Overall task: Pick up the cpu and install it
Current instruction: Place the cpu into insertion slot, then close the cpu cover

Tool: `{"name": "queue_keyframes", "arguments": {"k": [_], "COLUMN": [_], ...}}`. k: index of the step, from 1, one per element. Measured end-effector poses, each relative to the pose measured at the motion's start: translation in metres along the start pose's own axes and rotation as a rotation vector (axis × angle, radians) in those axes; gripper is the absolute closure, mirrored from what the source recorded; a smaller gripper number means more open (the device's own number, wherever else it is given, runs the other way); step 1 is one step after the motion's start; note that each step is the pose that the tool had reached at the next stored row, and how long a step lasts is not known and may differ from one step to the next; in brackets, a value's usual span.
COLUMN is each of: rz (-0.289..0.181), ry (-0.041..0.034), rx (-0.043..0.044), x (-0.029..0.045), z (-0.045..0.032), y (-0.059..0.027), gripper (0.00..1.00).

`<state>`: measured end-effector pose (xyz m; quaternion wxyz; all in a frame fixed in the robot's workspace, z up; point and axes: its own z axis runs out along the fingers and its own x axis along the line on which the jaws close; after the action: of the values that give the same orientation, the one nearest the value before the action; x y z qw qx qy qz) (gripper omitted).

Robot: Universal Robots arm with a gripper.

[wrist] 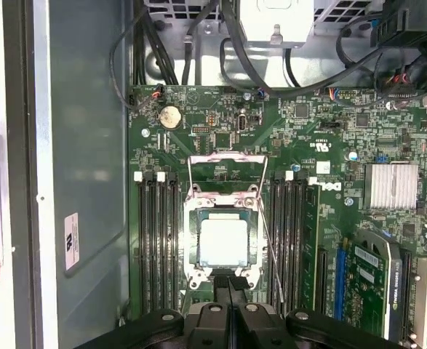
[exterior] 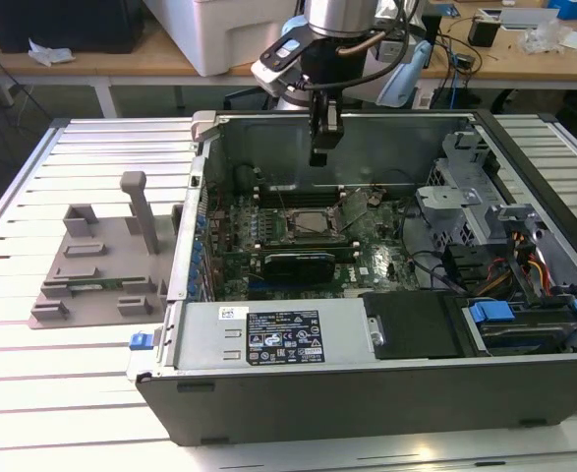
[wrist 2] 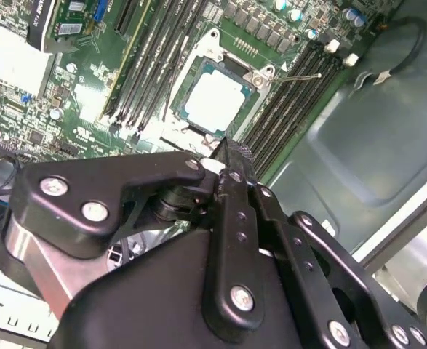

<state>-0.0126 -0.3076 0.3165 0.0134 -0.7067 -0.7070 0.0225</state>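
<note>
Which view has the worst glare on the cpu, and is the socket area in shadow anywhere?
Second wrist view: glare washes the cpu top nearly white. First wrist view: the cpu is pale with a softer reflection, and its dark rim is distinct. Exterior view: the motherboard lies in the case's shade, while the slatted table around it is brightly lit.

Cpu (wrist: 228, 242): pale silver metal top, smooth, satin sheen. Gripper (wrist: 228, 281): black, matt, bright screw heads. Case (exterior: 367, 393): grey sheet metal, dull. Table (exterior: 52, 393): slatted metal, bright, smooth. Heatsink (wrist: 392, 186): finned bare metal.
</note>
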Motion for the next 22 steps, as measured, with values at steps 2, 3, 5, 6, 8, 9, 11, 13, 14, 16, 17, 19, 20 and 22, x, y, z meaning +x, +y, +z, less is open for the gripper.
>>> {"name": "queue_keyframes", "arguments": {"k": [2, 3, 5, 6, 8, 9, 11, 13, 14, 16, 17, 19, 20, 22], "rz": [0.000, 0.000, 0.000, 0.000, 0.000, 0.000, 0.000, 0.000, 0.000, 0.000, 0.000, 0.000, 0.000, 0.000], "ry": [0.0000, 0.0001, 0.0001, 0.0002, 0.0002, 0.0000, 0.0001, 0.0000, 0.0001, 0.0003, 0.0003, 0.0001, 0.0001, 0.0002], "rx": [-0.0001, 0.0000, 0.0000, 0.0000, 0.0000, 0.0007, 0.0030, 0.0058, 0.0073, 0.0127, 0.0187, 0.0242, 0.0244, 0.0245], "x": [0.0000, 0.0000, 0.0000, 0.0000, 0.0000, 0.0000, 0.0000, 0.0000, 0.0000, 0.0001, 0.0004, 0.0016, 0.0017, 0.0019], "z": [0.0000, 0.0000, 0.0000, 0.0000, -0.0001, -0.0004, -0.0003, 0.0001, 0.0004, 0.0018, 0.0044, 0.0119, 0.0134, 0.0182], "y": [0.0000, 0.0000, 0.0000, 0.0002, 0.0017, 0.0089, 0.0237, 0.0383, 0.0430, 0.0562, 0.0701, 0.0924, 0.0952, 0.1006], "gripper": [0.89, 0.89, 0.89, 0.89, 0.89, 0.89, 0.89, 0.89, 0.89, 0.89, 0.89, 0.89, 0.89, 0.89]}}
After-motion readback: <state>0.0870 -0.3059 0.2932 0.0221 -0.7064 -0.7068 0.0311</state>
